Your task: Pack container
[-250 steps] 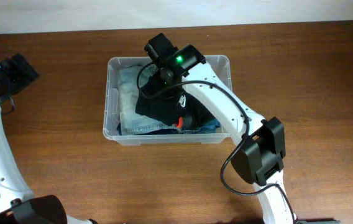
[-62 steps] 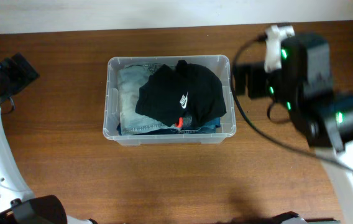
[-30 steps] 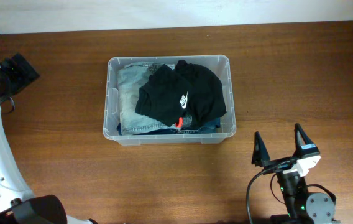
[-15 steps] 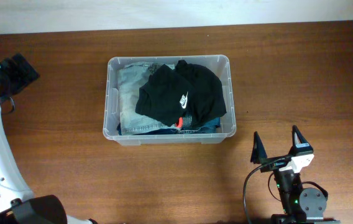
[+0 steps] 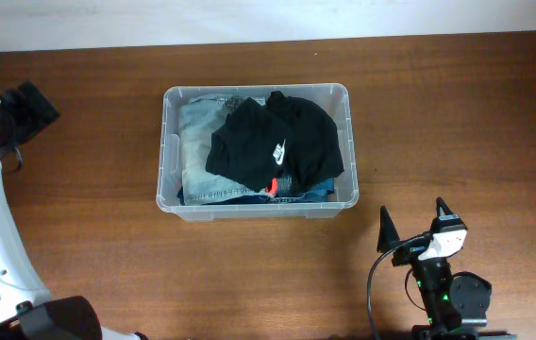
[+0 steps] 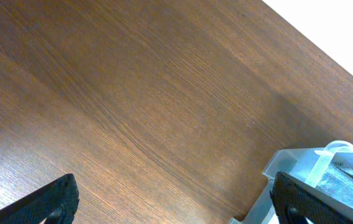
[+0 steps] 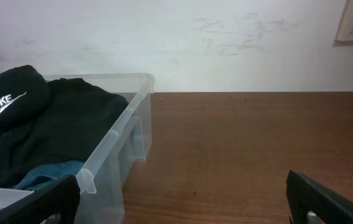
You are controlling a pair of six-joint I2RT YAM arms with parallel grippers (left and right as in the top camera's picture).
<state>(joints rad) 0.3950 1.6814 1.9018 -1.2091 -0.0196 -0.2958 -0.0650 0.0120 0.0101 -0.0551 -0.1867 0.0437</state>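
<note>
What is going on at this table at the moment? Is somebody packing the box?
Nothing is being handled right now. The clear container sits on the table, filled with folded clothes, and a black Nike garment lies on top. The right gripper is open and empty, apart from the container, near the front of the table. The left gripper is also open, over bare wood beside the container. The packing looks finished, or nearly so.

You're looking at a container [image 5: 249, 210] of clear, smooth, slightly glossy plastic. Inside you have soft matt cloth: a black garment [image 5: 277, 142] with a white printed logo, over faded, coarser-looking denim [image 5: 197, 142]. The table [image 5: 457, 123] is brown wood grain, satin-smooth. The far wall [image 7: 164, 37] is matt white and scuffed.
</note>
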